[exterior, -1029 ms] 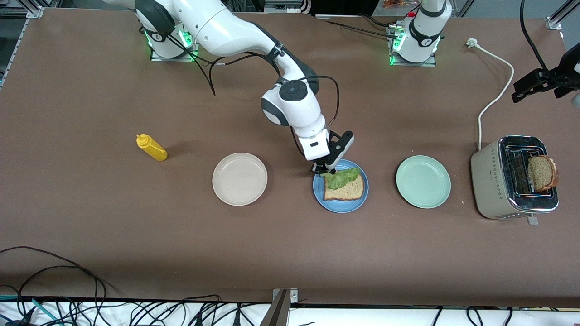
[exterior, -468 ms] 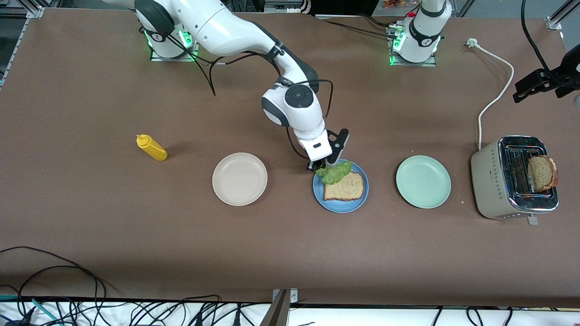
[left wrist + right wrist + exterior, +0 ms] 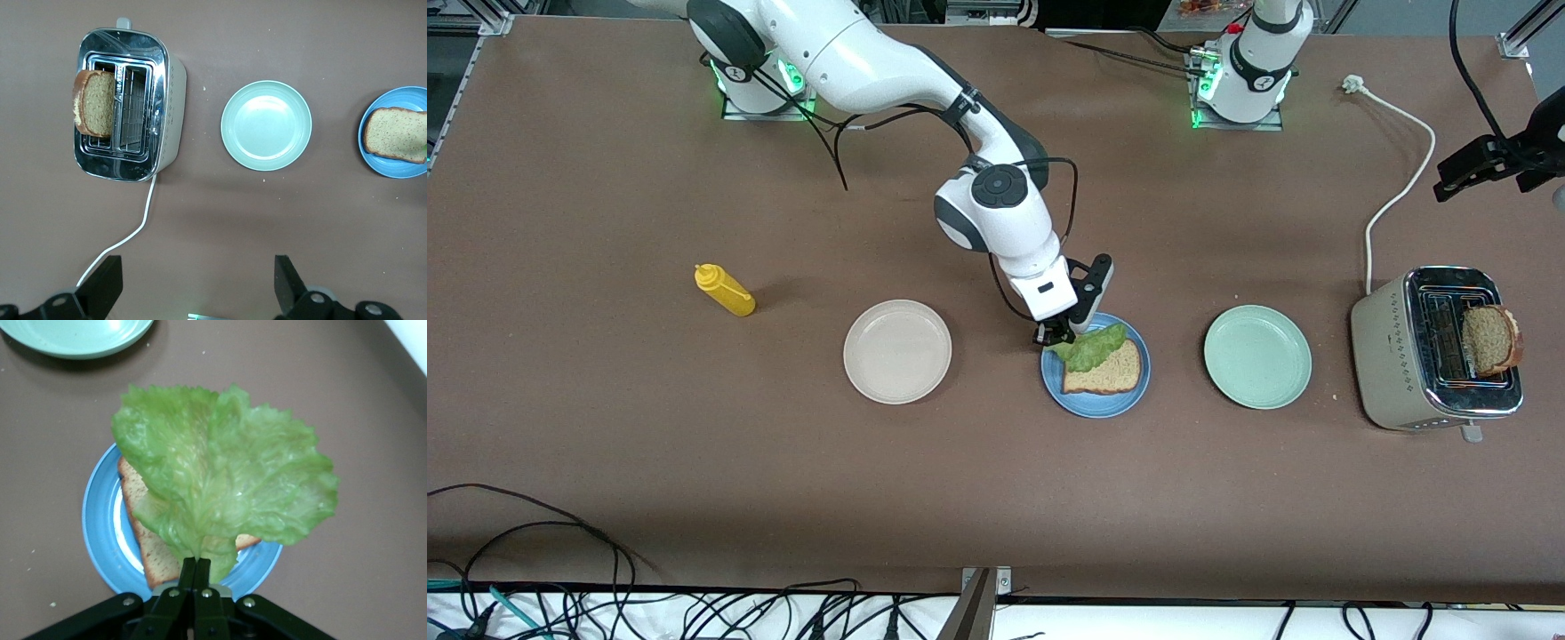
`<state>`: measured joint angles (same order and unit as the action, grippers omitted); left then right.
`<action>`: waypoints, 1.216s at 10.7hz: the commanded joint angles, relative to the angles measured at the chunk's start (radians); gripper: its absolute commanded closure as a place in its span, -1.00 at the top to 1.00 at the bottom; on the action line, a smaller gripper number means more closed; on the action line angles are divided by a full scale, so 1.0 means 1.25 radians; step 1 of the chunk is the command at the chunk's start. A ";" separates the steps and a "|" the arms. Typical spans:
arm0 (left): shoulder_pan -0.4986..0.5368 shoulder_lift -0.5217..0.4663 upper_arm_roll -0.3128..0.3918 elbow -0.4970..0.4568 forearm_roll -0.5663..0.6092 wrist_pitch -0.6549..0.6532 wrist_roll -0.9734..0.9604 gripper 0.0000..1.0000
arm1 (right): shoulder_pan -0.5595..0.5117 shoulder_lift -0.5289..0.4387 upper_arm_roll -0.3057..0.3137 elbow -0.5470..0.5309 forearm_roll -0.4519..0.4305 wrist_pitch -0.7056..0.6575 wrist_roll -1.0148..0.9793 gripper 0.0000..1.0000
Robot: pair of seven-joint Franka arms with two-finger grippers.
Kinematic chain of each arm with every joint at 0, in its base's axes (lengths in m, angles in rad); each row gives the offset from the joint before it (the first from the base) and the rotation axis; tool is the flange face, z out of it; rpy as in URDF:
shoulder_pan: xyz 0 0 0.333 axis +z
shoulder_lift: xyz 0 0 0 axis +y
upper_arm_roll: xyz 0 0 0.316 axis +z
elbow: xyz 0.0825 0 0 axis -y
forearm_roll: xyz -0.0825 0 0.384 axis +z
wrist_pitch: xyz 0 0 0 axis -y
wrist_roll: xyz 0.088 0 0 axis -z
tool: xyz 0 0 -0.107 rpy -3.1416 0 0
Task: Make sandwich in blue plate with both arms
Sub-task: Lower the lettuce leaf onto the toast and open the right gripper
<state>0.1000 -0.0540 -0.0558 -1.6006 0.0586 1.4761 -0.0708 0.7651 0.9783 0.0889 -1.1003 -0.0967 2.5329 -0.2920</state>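
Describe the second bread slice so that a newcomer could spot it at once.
Find the silver toaster at the left arm's end of the table. The bread slice stands upright in one of its slots, unlike the slice lying flat on the blue plate.

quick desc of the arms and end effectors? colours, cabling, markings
Both arms are glossy white with dark grey-black joint sections. The right arm has a round black cap with a small mark at the wrist and loose black cables looping along it. Both bases glow green. The right end effector is black with two slim fingers on a white flange. The left end effector is black too, with blunt wedge-shaped fingers.
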 commanded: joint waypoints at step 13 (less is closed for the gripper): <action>-0.003 0.008 -0.011 0.021 0.023 -0.015 -0.002 1.00 | -0.007 0.020 0.014 0.006 0.034 0.056 0.054 0.90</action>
<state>0.1018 -0.0540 -0.0567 -1.6006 0.0586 1.4761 -0.0708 0.7649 1.0154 0.0922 -1.0998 -0.0901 2.6068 -0.2345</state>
